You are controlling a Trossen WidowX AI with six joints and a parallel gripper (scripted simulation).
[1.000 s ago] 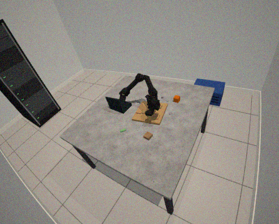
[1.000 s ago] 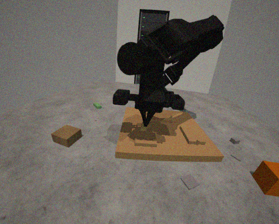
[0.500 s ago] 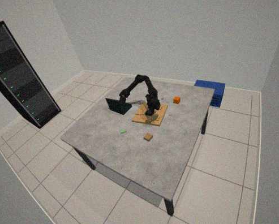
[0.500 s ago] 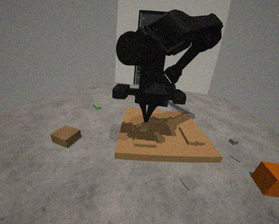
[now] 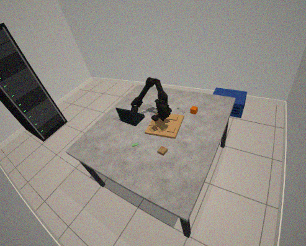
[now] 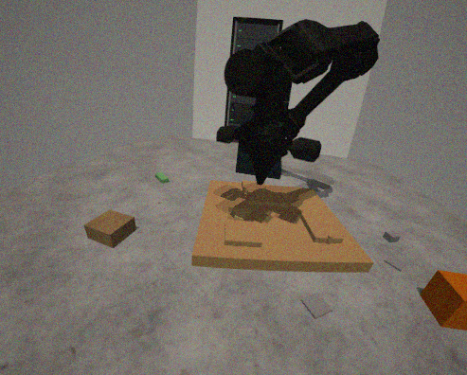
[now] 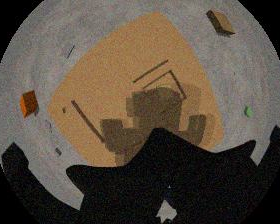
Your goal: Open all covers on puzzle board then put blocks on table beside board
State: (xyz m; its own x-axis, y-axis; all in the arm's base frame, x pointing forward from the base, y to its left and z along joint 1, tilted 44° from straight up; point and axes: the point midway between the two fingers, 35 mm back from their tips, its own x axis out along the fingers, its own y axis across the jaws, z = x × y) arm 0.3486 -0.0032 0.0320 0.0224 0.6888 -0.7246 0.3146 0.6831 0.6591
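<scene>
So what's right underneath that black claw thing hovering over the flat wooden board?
The closed, empty end effector points down at the far part of the flat tan wooden puzzle board. Its dark shadow lies there, hiding whether covers or wells sit beneath.

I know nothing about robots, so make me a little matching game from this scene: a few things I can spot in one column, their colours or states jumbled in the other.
Things:
1. Cube-shaped block on the table beside the board
2. Small flat chip lying alone on the table
3. Flat wooden puzzle board
4. Robot's black gripper

Colour or state:
A. Tan
B. Shut, holding nothing
C. Orange
D. Green

Pairs: 1-C, 2-D, 3-A, 4-B
</scene>
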